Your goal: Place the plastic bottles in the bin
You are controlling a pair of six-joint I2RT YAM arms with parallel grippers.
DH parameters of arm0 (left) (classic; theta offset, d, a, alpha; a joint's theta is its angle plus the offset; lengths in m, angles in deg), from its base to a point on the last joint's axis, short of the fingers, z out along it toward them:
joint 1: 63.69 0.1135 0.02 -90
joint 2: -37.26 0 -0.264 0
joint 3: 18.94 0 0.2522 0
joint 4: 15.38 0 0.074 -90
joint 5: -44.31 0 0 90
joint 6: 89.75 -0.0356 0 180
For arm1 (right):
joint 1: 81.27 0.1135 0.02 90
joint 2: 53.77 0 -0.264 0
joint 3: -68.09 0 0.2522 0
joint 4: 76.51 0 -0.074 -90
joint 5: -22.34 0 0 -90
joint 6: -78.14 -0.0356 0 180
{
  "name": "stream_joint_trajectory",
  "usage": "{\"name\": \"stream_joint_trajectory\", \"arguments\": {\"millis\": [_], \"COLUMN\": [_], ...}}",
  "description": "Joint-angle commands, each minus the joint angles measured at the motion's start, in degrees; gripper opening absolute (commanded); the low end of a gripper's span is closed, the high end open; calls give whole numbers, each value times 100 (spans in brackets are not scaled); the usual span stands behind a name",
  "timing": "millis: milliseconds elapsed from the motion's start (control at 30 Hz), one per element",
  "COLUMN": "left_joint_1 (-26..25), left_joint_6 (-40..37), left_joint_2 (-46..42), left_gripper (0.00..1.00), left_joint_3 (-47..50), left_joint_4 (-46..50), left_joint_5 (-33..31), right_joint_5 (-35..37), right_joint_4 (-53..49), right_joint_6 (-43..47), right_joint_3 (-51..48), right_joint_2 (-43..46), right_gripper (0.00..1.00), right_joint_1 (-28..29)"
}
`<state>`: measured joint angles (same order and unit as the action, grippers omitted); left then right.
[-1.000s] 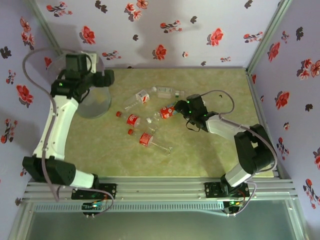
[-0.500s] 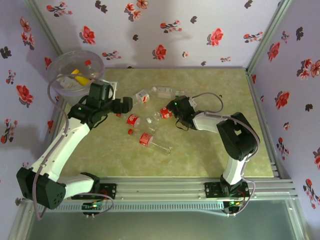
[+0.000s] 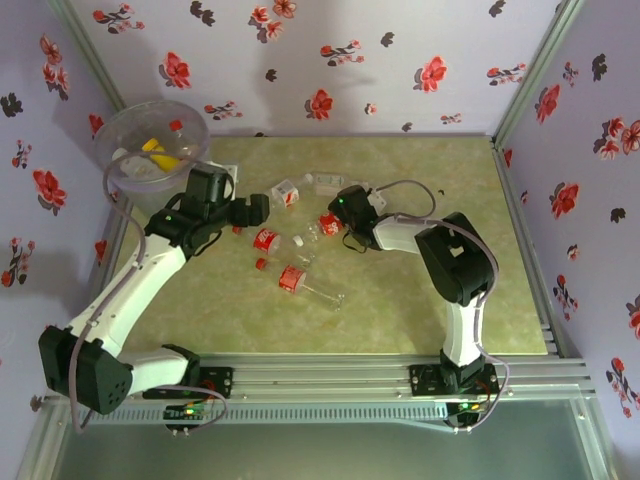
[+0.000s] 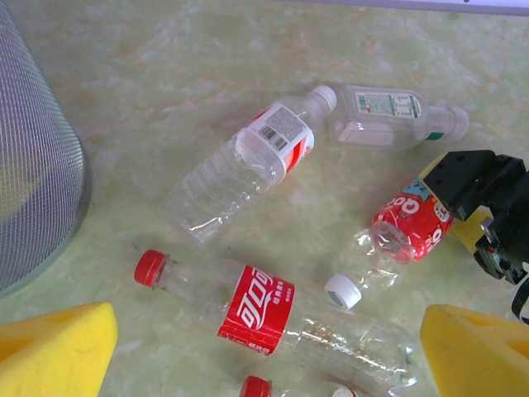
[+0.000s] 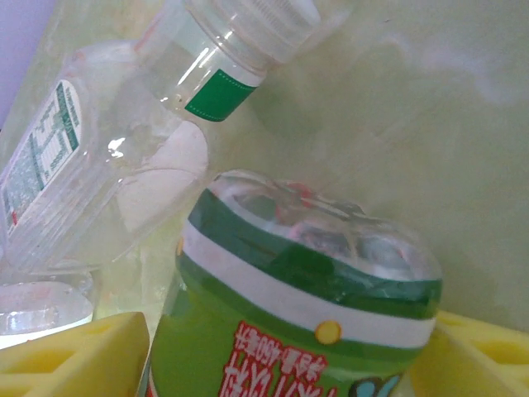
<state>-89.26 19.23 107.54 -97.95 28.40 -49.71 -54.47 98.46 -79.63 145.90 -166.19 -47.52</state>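
1. Bin (image 3: 125, 120): stands at the table's far left corner. A yellow bottle (image 3: 152, 150) lies inside it.
2. Loose bottles: several lie flat in a cluster to the right of the bin, apart from it.
3. Crumpled bottle (image 5: 306, 314): lies on the cluster's side away from the bin. The right gripper (image 5: 277, 364) straddles it with a yellow pad at each flank. I cannot tell whether the jaws are clamped.
4. Left gripper (image 4: 264, 339): jaws wide apart and empty, over the red-labelled bottle (image 4: 264, 310) on the cluster's side nearer the bin.
5. Handling (my judgement): the bottles look empty, light, thin-walled and slick, and will give under a squeeze. I would take hold across the labelled mid-body, not the tapering neck.
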Motion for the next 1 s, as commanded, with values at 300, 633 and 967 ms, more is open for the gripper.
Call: {"name": "stream_joint_trajectory", "arguments": {"millis": [300, 633, 967], "left_joint_1": [-317, -558, -886], "left_joint_6": [-120, 149, 470], "left_joint_2": [347, 731, 1489], "left_gripper": [95, 96, 100], "left_joint_3": [-234, -157, -310], "left_joint_4": [-211, -1091, -2060], "left_joint_5": [28, 1309, 3616], "right_joint_5": [561, 353, -2007], "right_joint_4": [-196, 5, -382], "right_joint_6": [236, 605, 2657], "right_joint_3": [-62, -765, -1298], "right_joint_2": [420, 1696, 3136], "right_gripper": [62, 53, 47], "right_joint_1": [-68, -572, -1085]}}
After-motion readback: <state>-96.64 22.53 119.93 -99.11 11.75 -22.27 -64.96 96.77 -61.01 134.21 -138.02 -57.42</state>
